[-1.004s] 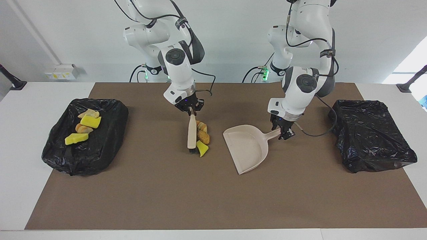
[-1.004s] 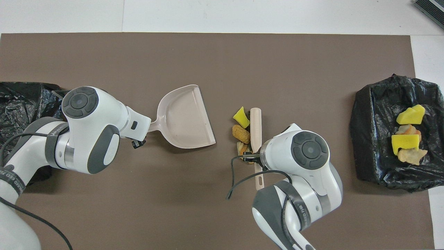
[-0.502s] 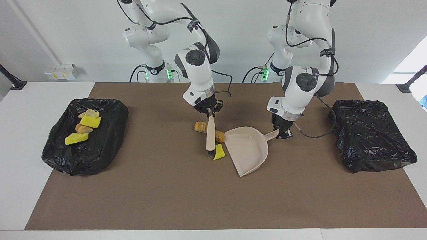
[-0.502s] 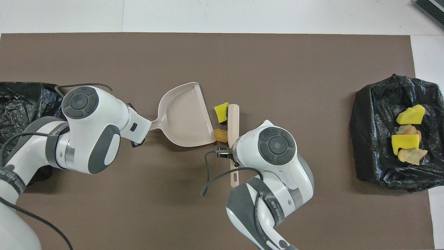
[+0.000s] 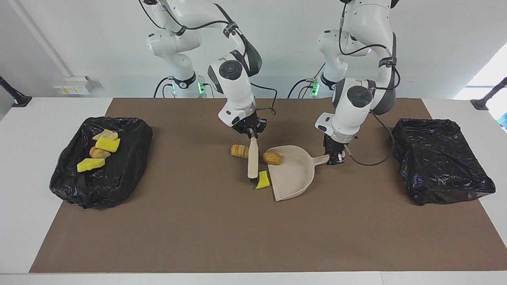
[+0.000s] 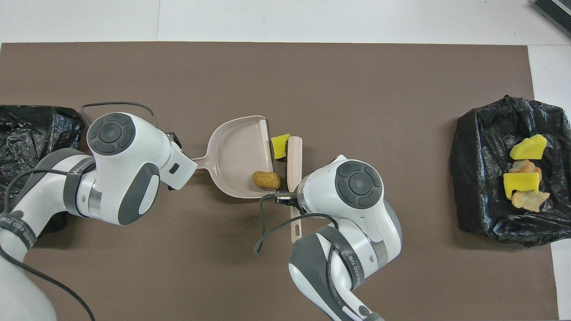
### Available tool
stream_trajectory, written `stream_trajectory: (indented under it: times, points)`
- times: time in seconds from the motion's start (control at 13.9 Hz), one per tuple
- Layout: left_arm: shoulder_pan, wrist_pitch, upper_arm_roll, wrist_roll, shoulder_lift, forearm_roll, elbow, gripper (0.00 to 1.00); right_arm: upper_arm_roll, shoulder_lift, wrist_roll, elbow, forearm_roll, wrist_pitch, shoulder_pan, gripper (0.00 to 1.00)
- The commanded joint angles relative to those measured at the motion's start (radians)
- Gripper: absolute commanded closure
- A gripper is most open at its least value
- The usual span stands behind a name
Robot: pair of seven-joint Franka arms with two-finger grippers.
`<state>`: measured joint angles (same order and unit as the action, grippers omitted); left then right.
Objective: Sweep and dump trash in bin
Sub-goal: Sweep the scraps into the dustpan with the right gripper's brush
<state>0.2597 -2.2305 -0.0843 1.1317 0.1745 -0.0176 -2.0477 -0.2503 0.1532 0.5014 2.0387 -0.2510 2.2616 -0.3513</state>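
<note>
Here the left gripper (image 5: 334, 157) clamps the dustpan (image 5: 295, 174), right gripper (image 5: 249, 132) the brush (image 5: 252, 158), on brown mat (image 5: 237, 229)

White table (image 5: 23, 158), brown mat (image 5: 198, 229) (two black bin bags (image 5: 119, 158), dustpan (image 5: 295, 178), two loose chunks (image 5: 239, 150))

Striped chunk (image 5: 239, 151) hidden overhead

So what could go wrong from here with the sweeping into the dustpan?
1. The striped tan bread-like lump lies on the right arm's side of the beige brush, so this stroke may leave it.
2. The bright yellow sponge wedge sits at the beige plastic dustpan's lip corner and could slip past.
3. The orange-brown lump rests just inside the lip and could roll out if the left gripper tilts the pan.
</note>
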Motion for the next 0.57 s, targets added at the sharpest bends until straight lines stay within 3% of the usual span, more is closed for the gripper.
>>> stream_trajectory:
  times: [0.0,0.29,0.5]
  points:
    - [0.018,-0.012,0.006,0.008,-0.015,-0.016,-0.023,1.0,-0.006,0.009,-0.116,-0.023,-0.115,0.01,-0.014,1.0]
    - [0.018,-0.014,0.008,0.005,-0.015,-0.016,-0.025,1.0,-0.006,0.006,-0.126,-0.103,-0.166,-0.014,-0.048,1.0]
    - [0.015,-0.017,0.006,0.002,-0.015,-0.016,-0.025,1.0,0.009,-0.056,-0.11,-0.104,-0.153,-0.101,-0.031,1.0]
